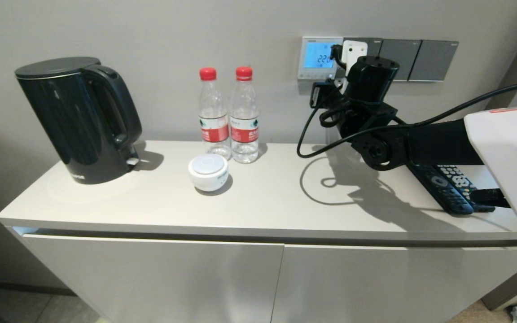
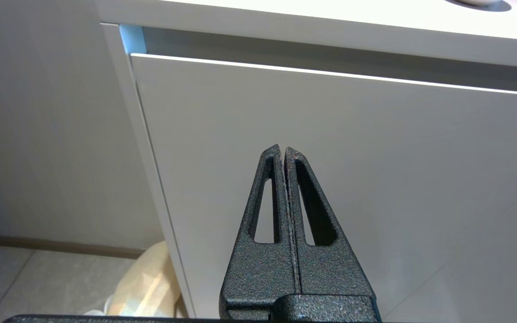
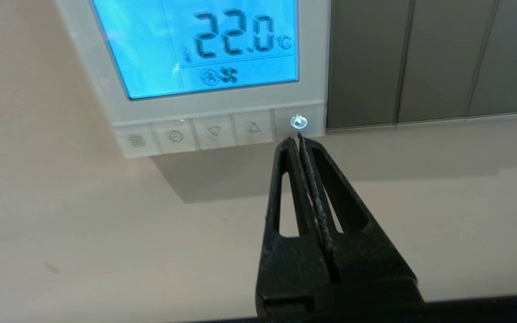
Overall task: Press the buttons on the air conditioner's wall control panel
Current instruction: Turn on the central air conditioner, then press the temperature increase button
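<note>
The wall control panel point(image 1: 319, 58) is a white-framed thermostat on the wall. Its screen point(image 3: 204, 45) is lit pale blue and reads 22.0 °C. A row of pale grey buttons point(image 3: 213, 132) runs along its bottom edge; the end one, the power button point(image 3: 298, 121), glows. My right gripper point(image 3: 295, 138) is shut and empty, its tip at the lower edge of the power button. In the head view the right arm point(image 1: 370, 89) is raised to the panel and hides its right side. My left gripper point(image 2: 282, 149) is shut and empty, parked low before the cabinet door.
Dark grey switch plates point(image 1: 415, 58) adjoin the panel on the right. On the cabinet top point(image 1: 285, 202) stand a black kettle point(image 1: 79, 116), two water bottles point(image 1: 229, 114), a white round box point(image 1: 208, 172) and black remotes point(image 1: 451, 186) under the right arm.
</note>
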You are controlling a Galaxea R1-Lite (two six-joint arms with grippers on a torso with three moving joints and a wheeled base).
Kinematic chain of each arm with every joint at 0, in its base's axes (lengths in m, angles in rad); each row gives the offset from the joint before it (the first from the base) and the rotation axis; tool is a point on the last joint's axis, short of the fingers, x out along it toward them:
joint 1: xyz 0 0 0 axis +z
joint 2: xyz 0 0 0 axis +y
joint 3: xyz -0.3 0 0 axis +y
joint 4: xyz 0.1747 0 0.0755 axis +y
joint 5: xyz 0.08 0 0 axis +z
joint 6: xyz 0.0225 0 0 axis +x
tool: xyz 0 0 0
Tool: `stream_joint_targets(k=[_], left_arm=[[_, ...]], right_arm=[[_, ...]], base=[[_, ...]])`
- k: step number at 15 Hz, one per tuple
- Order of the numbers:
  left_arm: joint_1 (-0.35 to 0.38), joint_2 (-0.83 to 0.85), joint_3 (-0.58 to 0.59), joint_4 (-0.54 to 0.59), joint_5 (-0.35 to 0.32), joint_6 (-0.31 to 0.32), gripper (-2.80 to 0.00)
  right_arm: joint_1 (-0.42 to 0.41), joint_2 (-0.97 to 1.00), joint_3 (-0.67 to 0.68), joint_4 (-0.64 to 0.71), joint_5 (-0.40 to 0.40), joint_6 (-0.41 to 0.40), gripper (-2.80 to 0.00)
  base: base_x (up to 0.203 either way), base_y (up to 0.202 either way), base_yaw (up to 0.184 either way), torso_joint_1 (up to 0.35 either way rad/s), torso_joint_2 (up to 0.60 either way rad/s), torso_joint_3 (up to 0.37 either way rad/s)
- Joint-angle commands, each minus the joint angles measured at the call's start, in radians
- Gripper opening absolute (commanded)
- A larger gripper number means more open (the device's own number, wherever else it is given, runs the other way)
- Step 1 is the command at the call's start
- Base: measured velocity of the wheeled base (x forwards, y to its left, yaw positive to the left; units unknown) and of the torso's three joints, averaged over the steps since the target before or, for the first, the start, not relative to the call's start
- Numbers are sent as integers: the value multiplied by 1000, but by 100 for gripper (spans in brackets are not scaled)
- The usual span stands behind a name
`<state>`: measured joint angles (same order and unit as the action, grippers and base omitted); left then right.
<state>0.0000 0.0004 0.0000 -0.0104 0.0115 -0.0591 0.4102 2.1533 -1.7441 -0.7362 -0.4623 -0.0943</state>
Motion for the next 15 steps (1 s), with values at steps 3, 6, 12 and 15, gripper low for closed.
stream_joint_targets(k=[3,6,12,15], left_arm=[[0,0,0,0,1,-1,-280],[0,0,0,0,1,-1,-280],[0,0,0,0,1,-1,-280],[0,0,0,0,1,-1,-280]], right_arm=[[37,-49,45,-15,-7,-1,-280],[64,-65,56,-12,-7,-15,-280],[58,-4,-26,-1,-9,-33,-280],[62,0,-29,-2,-9,-38,-280]], base=[[0,0,0,0,0,0],[0,0,0,0,0,0],[0,0,0,0,0,0],[0,0,0,0,0,0]])
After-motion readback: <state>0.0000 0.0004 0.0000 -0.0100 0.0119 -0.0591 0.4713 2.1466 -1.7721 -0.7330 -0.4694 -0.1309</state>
